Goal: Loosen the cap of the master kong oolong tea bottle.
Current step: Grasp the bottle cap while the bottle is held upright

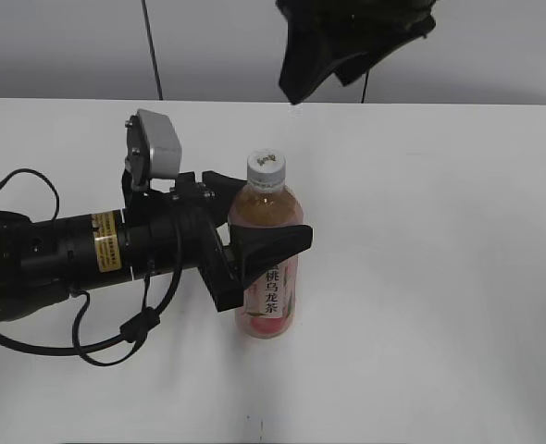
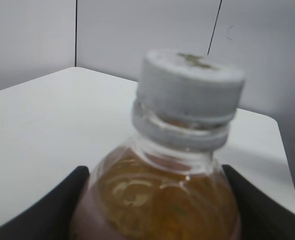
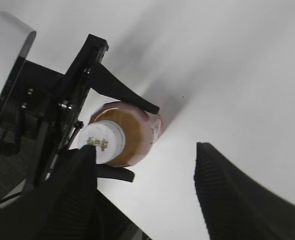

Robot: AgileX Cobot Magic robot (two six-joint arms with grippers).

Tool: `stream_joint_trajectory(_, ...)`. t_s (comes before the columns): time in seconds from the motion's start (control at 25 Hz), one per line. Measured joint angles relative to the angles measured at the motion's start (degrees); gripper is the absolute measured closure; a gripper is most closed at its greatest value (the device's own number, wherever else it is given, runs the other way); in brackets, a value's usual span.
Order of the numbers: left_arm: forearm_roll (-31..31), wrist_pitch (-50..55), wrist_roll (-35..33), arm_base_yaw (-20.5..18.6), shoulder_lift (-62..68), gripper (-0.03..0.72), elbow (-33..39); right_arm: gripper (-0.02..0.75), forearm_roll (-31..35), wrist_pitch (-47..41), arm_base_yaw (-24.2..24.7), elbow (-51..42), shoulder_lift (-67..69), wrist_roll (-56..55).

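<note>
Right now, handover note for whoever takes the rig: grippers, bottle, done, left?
Left gripper: shut on the tea bottle, one finger on each side of its body, below the neck.
Right gripper: open, up above the bottle, touching nothing.
Bottle: upright on the white table, near the middle.
Cap: on the neck, no gap visible, so apparently not loosened yet.
Done: bottle steadied.
Left: bring the right gripper down onto the cap, close, twist it loose while the left holds.
</note>
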State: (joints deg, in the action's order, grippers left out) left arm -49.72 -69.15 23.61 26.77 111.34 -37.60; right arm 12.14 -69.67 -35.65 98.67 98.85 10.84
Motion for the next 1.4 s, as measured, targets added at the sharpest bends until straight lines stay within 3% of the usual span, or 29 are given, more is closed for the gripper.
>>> stream_joint_trajectory(0.4,0.05,0.00,0.00,0.00,0.00,0.225,0.00,0.278,-6.18,-0.13,-10.71,0.06,0.31,-16.92)
stream_joint_trajectory(0.72,0.05,0.00,0.00,0.00,0.00,0.225,0.00,0.322,-6.83,-0.24,-10.99,0.13,4.08,-22.32)
stream_joint_trajectory(1.4,0.05,0.00,0.05,0.00,0.00,0.225,0.00,0.329,-5.99,-0.24,-8.99,0.13,4.97,-24.90)
